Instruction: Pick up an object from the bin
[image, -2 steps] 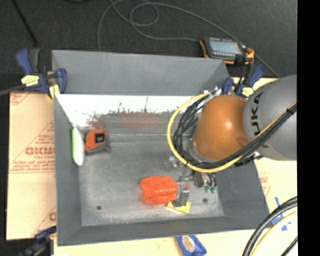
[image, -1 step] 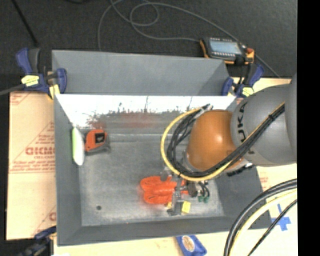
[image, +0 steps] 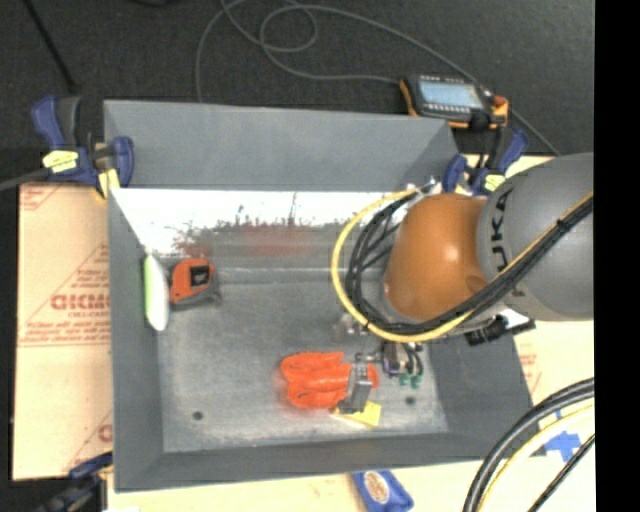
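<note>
My gripper (image: 362, 385) hangs low in the front right part of the bin, under the arm's orange cover. It is right up against the right end of a crumpled orange thing (image: 312, 378) lying on the bin floor. A small yellow piece (image: 366, 415) lies just below the gripper, and whether it belongs to the orange thing I cannot tell. The contact between gripper and orange thing is partly hidden.
An orange and black tape measure (image: 190, 280) lies at the left of the bin floor. A white and green oblong thing (image: 155, 292) leans against the left wall beside it. The arm and its cables cover the bin's right side.
</note>
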